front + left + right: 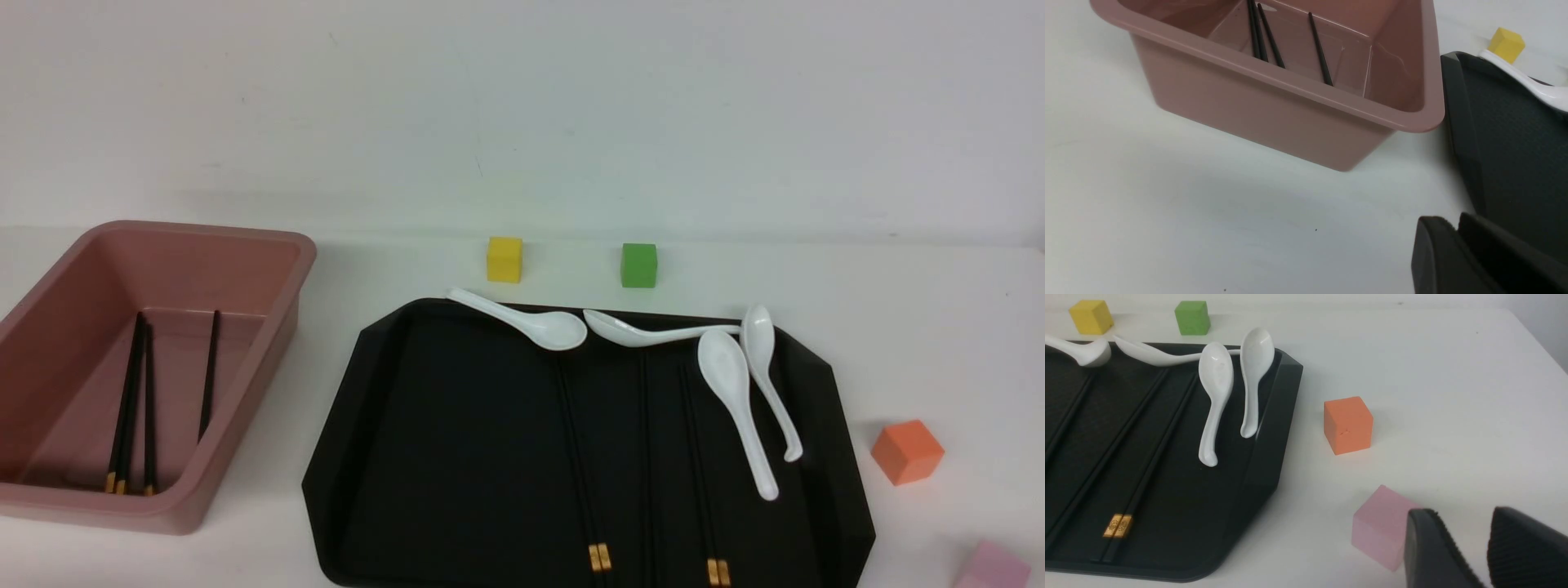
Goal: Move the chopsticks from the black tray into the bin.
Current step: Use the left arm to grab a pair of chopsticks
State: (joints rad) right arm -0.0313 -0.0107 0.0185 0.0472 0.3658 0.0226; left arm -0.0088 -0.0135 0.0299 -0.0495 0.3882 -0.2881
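Observation:
The pink bin (204, 229) stands at the left with four black chopsticks (131, 400) lying in it; they also show in the left wrist view (1265, 36). The black tray (457, 449) lies in the middle. Several chopsticks (575, 457) lie lengthwise on it, gold bands toward me, and show in the right wrist view (1147, 465). Neither gripper shows in the front view. My left gripper (1451, 222) is shut and empty, above the table between the bin (1290, 85) and the tray (1506, 155). My right gripper (1464, 514) is open and empty, right of the tray (1274, 416).
Several white spoons (735, 392) lie along the tray's far and right side. A yellow cube (504, 260) and a green cube (638, 265) stand behind the tray. An orange cube (1348, 424) and a pink cube (1380, 531) stand right of it, the pink one beside my right gripper.

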